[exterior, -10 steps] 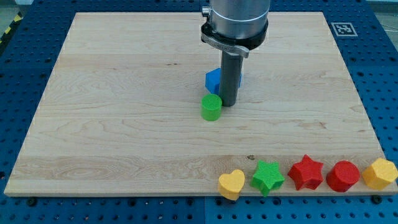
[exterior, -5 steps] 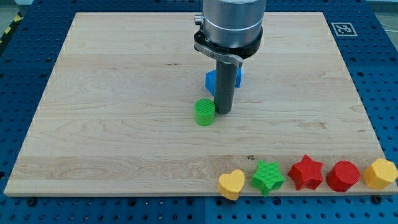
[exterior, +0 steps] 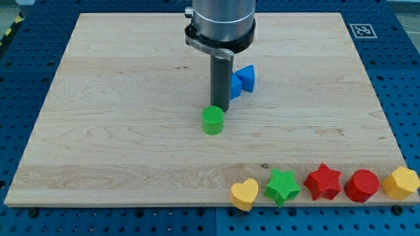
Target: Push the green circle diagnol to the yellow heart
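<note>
A pale wooden worktop [exterior: 118,131] fills most of the frame, its grain running left to right. Around it lies a blue perforated base [exterior: 400,78] with rows of holes. A black-and-white marker [exterior: 361,30] sits at the upper right. Light is even and soft.

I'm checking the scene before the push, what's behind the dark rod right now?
Behind the rod, toward the view's top, sits a blue block; the rod covers its left part, so its shape is unclear. My tip is just behind the green circle.
</note>
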`<move>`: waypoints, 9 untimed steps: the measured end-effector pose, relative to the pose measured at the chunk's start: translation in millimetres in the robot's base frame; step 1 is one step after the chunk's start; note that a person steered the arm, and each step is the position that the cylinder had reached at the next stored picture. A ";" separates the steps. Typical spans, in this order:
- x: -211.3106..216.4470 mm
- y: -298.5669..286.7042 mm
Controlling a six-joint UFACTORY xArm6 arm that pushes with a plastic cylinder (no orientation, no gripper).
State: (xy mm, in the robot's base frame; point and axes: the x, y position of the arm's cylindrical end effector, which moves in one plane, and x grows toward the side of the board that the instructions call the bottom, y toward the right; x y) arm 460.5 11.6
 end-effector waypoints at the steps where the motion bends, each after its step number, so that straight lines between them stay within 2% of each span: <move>1: 0.0 -10.6; 9: 58.9 -26.6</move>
State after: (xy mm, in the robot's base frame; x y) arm 519.4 -15.1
